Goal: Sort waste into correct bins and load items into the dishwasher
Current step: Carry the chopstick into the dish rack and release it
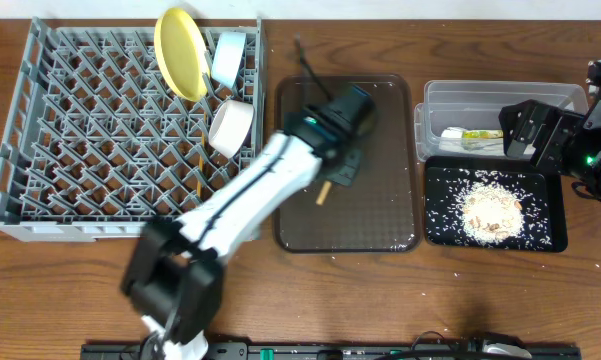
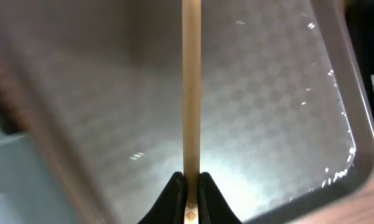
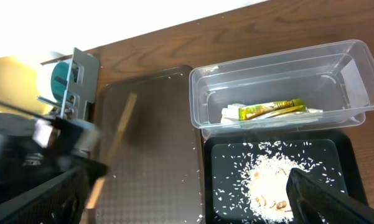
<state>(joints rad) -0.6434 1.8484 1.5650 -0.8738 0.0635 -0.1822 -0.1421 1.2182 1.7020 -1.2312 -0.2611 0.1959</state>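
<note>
With the left gripper (image 2: 188, 182), squeezing tight on one wooden chopstick (image 2: 191, 81), part-way along, and holding it low over the brown tray (image 1: 380, 225). Looks like one of the last things to go in. Already standing in the grey dish rack (image 1: 40, 195): a yellow plate (image 1: 180, 52), a light blue bowl (image 1: 227, 58) just beside it and a white bowl (image 1: 230, 125) a little below. Maybe the other chopstick (image 1: 198, 182) too, a thin stick lying down in the rack. Cannot spot the small white cup from here. Over to the bins next. In the clear tub (image 1: 575, 98), a white napkin (image 3: 231, 114) and a green-and-yellow wrapper (image 3: 274, 110), touching. In the black tray (image 1: 435, 238), a heap of rice scraps (image 1: 492, 210). Nearly done with the sorting, then. Left over: a few loose grains (image 2: 351, 149) on the brown tray near its edge, and some more on the table (image 1: 580, 300). With the right gripper (image 3: 190, 177), holding nothing, spread wide, hanging above the two bins. Left to do, most likely: carry this chopstick to the rack and drop it in.
</note>
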